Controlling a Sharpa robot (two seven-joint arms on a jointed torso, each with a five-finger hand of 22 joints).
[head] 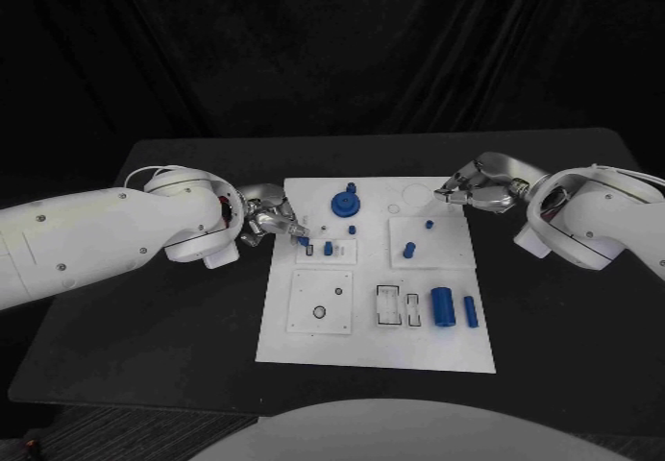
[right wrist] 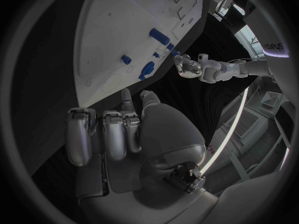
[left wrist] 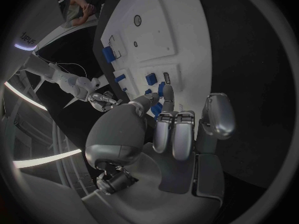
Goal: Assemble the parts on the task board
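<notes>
The white task board (head: 374, 331) lies mid-table. My left hand (head: 267, 221) reaches over its left edge and pinches a small blue peg (head: 304, 242) between thumb and fingertip, beside a second peg (head: 327, 248) standing in a small oblong plate. The left wrist view shows that hand (left wrist: 168, 134) with the blue peg (left wrist: 158, 104) at its fingertips. My right hand (head: 479, 187) hovers at the board's far right corner with fingers curled in and nothing in them. In the right wrist view, my right hand (right wrist: 124, 129) is just off the board (right wrist: 112, 30).
A blue gear (head: 344, 203) stands at the board's far middle. Two pegs (head: 409, 250) sit in the right oblong plate. A thick blue cylinder (head: 442, 306) and a slimmer one (head: 471, 311) lie near the front right. Black table (head: 166, 317) surrounds the board.
</notes>
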